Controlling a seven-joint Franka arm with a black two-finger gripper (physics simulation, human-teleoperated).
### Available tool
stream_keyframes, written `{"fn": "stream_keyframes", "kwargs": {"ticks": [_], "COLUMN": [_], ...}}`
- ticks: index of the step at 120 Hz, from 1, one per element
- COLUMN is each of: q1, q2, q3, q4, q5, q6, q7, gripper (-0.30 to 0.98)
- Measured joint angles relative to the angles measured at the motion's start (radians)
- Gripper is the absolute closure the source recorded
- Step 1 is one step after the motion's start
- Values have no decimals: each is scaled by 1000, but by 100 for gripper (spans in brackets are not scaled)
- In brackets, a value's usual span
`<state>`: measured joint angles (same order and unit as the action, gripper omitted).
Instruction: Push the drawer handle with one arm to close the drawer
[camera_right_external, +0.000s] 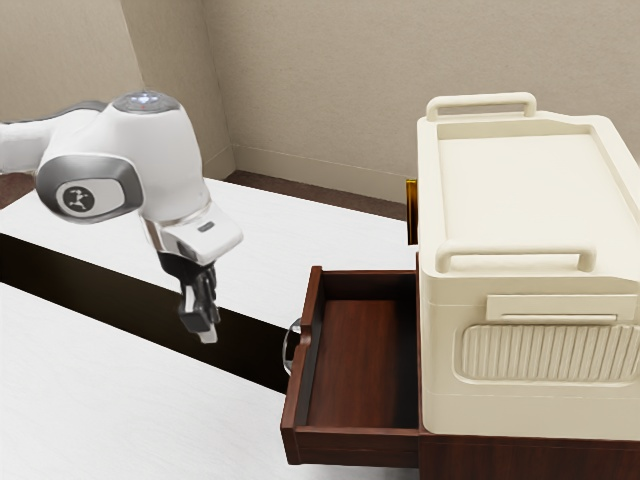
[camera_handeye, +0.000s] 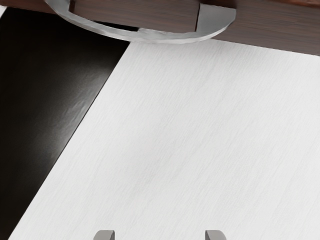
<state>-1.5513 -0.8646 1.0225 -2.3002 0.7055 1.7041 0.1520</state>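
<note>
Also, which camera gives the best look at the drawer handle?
The wrist view: the handle is large there, its silver curve plain, though one end runs out of frame. The exterior view shows it smaller, from the side, on the open drawer's front.

Counter: white, with fine pale grain
Dark band: runs lengthwise between the counter's two white stretches
Wooden cabinet: reddish brown, at the exterior view's right; where its base meets the counter is hidden
Drawer: part of the cabinet, open, out over the counter
</note>
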Motion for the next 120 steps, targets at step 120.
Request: {"fn": "stream_keyframes", "kwargs": {"ticks": [120], "q1": [-458], "q2": [-28], "q3": [368], "q4": [181], "q5": [111], "q6": [62], "q7": [-100], "gripper": [55]}}
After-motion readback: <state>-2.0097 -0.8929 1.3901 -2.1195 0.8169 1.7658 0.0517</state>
